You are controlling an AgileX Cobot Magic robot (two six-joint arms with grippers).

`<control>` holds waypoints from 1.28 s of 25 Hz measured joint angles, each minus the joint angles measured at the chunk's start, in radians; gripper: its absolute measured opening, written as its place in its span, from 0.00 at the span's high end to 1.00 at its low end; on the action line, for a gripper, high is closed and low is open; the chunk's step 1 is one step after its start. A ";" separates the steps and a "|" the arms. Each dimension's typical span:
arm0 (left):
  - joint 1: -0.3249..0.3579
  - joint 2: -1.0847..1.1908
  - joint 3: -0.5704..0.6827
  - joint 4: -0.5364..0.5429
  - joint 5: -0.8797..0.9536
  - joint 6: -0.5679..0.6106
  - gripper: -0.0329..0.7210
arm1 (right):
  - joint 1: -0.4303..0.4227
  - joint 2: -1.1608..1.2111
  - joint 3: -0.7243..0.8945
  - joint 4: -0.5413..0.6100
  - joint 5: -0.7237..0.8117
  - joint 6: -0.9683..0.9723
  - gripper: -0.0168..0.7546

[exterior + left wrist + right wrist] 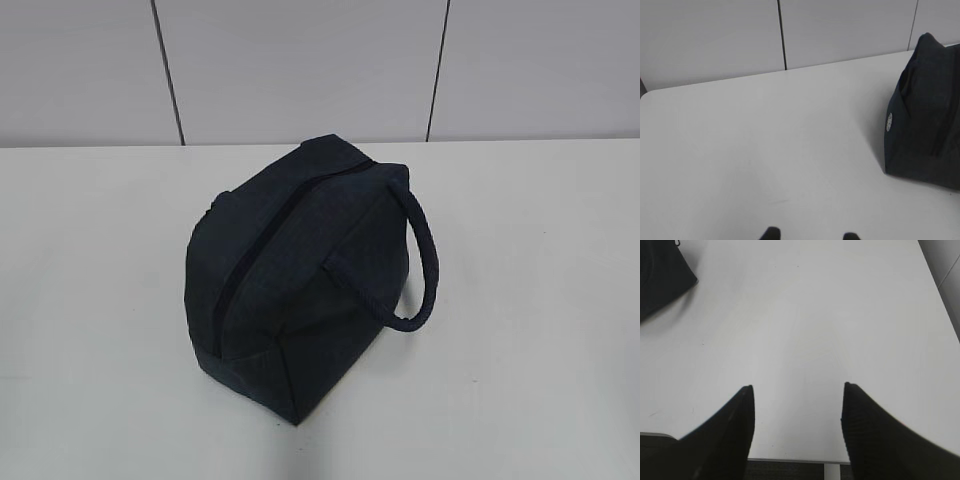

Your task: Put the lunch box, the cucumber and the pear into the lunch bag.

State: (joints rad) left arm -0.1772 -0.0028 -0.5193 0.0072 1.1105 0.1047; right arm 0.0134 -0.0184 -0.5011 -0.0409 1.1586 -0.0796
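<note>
The dark navy lunch bag [295,275] stands in the middle of the white table [90,300], its top zipper closed and its thick loop handle [425,265] hanging to the right. The bag also shows at the right edge of the left wrist view [927,115] and in the top left corner of the right wrist view [660,270]. The lunch box, cucumber and pear are out of view. My left gripper [810,235] is open and empty, only its fingertips showing, left of the bag. My right gripper [797,387] is open and empty over the table's front edge, right of the bag.
A grey panelled wall [300,65] runs behind the table. The table's front edge [790,460] shows under the right gripper, with dark floor below. No arm shows in the exterior view.
</note>
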 joint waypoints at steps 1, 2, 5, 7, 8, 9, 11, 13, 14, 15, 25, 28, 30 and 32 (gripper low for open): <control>0.022 -0.004 0.000 0.000 -0.001 0.000 0.63 | 0.000 0.000 0.000 0.000 0.000 0.000 0.41; 0.051 -0.011 0.000 0.000 -0.001 0.000 0.63 | 0.000 0.000 0.000 0.000 0.000 0.000 0.41; 0.132 -0.015 0.000 0.000 -0.002 0.000 0.63 | 0.000 0.000 0.000 0.000 -0.001 0.000 0.41; 0.158 -0.015 0.000 0.000 -0.002 0.000 0.64 | 0.000 0.000 0.000 0.000 -0.001 0.000 0.41; 0.163 -0.015 0.000 0.000 -0.002 0.000 0.64 | 0.000 0.000 0.000 0.000 -0.001 0.000 0.41; 0.167 -0.015 0.000 0.000 -0.002 0.000 0.64 | 0.000 0.000 0.000 0.000 -0.001 0.000 0.41; 0.169 -0.015 0.000 0.000 -0.002 0.000 0.64 | 0.000 0.000 0.000 0.000 -0.001 0.000 0.41; 0.169 -0.015 0.000 0.000 -0.002 0.000 0.64 | 0.000 0.000 0.000 0.000 -0.001 0.000 0.41; 0.169 -0.015 0.000 0.000 -0.002 0.000 0.64 | 0.000 0.000 0.000 0.000 -0.001 0.000 0.41; 0.169 -0.015 0.000 0.000 -0.002 0.000 0.64 | 0.000 0.000 0.000 0.000 -0.001 0.000 0.41; 0.171 -0.015 0.000 -0.028 -0.002 0.000 0.64 | 0.000 0.000 0.000 0.000 -0.001 0.000 0.41; 0.171 -0.015 0.000 -0.048 -0.002 0.000 0.64 | 0.000 0.000 0.000 0.000 -0.001 0.000 0.41; 0.171 -0.015 0.000 -0.051 -0.002 0.000 0.64 | 0.000 0.000 0.000 0.000 -0.001 0.000 0.41; 0.171 -0.015 0.000 -0.051 -0.002 0.000 0.64 | 0.000 0.000 0.000 0.000 -0.002 0.000 0.41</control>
State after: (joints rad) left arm -0.0062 -0.0177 -0.5193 -0.0440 1.1081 0.1047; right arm 0.0134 -0.0184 -0.5011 -0.0409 1.1563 -0.0796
